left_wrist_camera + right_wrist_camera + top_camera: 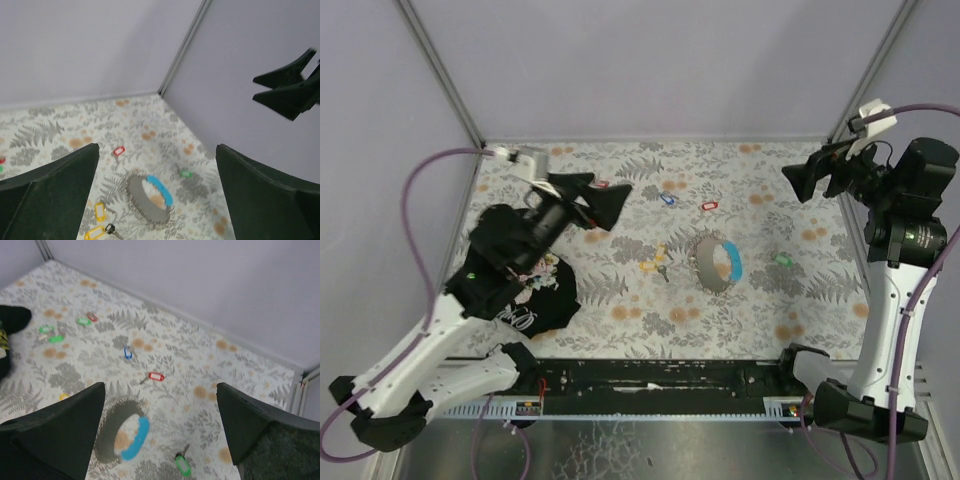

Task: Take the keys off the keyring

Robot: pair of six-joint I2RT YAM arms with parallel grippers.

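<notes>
The keyring (718, 263), a grey strap loop with a blue section, lies on the floral cloth. It also shows in the left wrist view (150, 197) and the right wrist view (122, 432). The keys, a small green tag with a metal piece (783, 259), lie apart from the loop on its right (186, 173) (182, 465). My left gripper (610, 203) (157, 150) hangs open and empty above the table's back left. My right gripper (793, 185) (160, 387) is raised at the back right, open and empty.
Yellow tags (655, 262) lie left of the loop. A red tag (709, 205) and a blue tag (668, 199) lie behind it. More green tags (50, 334) lie far left. A black printed cloth (532, 292) sits under my left arm. Grey walls enclose the table.
</notes>
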